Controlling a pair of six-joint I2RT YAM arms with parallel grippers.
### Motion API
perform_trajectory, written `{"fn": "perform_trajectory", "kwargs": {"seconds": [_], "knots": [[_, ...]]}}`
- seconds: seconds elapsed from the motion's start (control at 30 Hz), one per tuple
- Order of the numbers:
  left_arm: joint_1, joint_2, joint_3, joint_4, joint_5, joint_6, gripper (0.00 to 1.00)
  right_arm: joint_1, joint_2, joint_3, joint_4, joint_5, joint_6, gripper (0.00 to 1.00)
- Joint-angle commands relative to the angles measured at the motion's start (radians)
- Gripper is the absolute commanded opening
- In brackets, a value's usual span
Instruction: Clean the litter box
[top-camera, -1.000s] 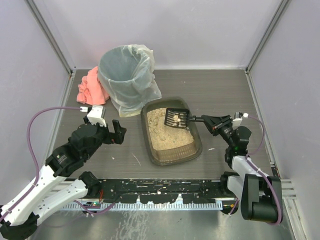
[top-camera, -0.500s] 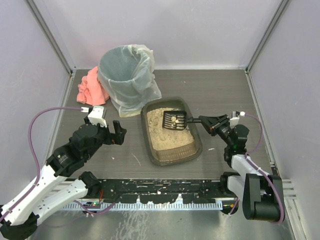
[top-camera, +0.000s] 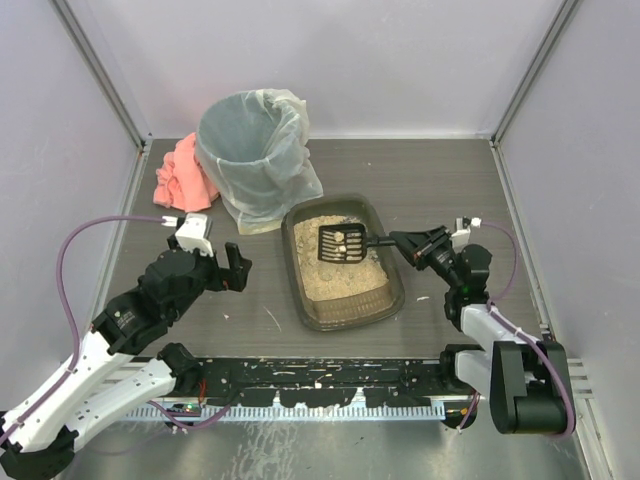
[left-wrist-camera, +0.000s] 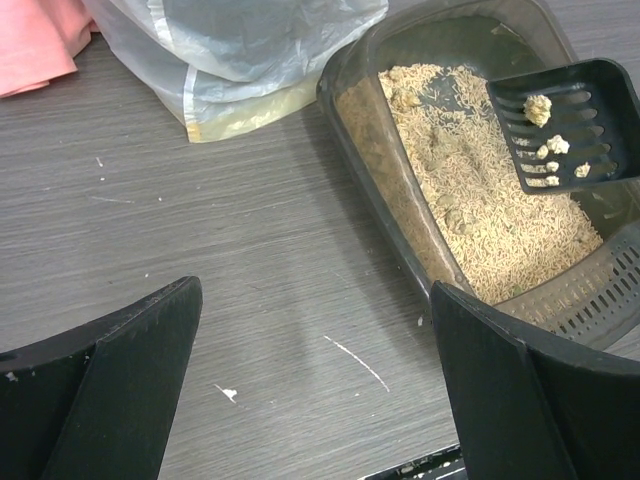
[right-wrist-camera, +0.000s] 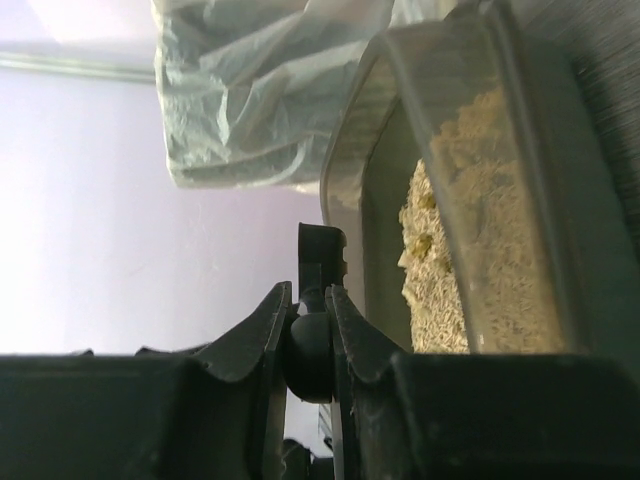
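litter box (top-camera: 352, 316) clumps (left-wrist-camera: 538, 108) were held level on the scoop (top-camera: 327, 248), pinched by the right gripper (top-camera: 398, 241) for tipping into the bin (top-camera: 240, 170); the left gripper (top-camera: 238, 266) was spread.

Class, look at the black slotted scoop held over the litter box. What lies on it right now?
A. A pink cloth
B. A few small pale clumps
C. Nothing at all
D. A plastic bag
B: the scoop, gripped by its handle in the right gripper, carries several small pale clumps above the litter box.
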Motion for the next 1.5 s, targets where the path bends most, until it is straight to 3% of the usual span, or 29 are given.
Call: {"fn": "perform_trajectory", "kwargs": {"seconds": [0.0, 0.07, 0.2, 0.33, 0.43, 0.57, 0.7, 0.8, 0.9, 1.1, 1.47], "knots": [[0.005, -0.023, 0.001, 0.001, -0.027, -0.009, 0.98, 0.017, 0.026, 0.037, 0.128, -0.037, 0.004, 0.01], [0.004, -0.03, 0.0, 0.0, -0.035, -0.015, 0.98, -0.044, 0.002, -0.007, 0.095, 0.023, 0.06, 0.01], [0.004, -0.039, 0.0, -0.014, -0.032, -0.021, 0.98, 0.043, 0.024, 0.069, 0.09, -0.034, -0.034, 0.01], [0.005, -0.032, 0.002, -0.015, -0.028, -0.026, 0.98, -0.008, -0.03, 0.014, 0.036, 0.07, 0.016, 0.01], [0.004, -0.032, 0.007, -0.029, -0.03, -0.024, 0.98, 0.059, 0.015, 0.089, 0.079, -0.032, -0.052, 0.01], [0.004, -0.035, 0.004, -0.025, -0.034, -0.027, 0.98, -0.01, -0.033, 0.031, 0.016, 0.06, 0.008, 0.01], [0.005, -0.043, 0.005, -0.04, -0.045, -0.031, 0.98, 0.036, 0.052, 0.131, 0.018, -0.076, -0.059, 0.01], [0.005, -0.046, 0.008, -0.045, -0.042, -0.033, 0.98, -0.004, 0.023, 0.123, 0.002, -0.029, -0.022, 0.01], [0.005, -0.047, 0.014, -0.069, -0.044, -0.036, 0.98, 0.016, 0.003, 0.193, -0.099, -0.035, -0.092, 0.01], [0.005, -0.063, -0.009, -0.11, -0.024, -0.066, 0.98, 0.003, -0.011, 0.344, -0.235, 0.021, -0.078, 0.01], [0.005, -0.012, -0.032, -0.142, -0.021, -0.102, 0.98, 0.078, 0.166, 0.746, -0.34, 0.165, -0.061, 0.01]]}}
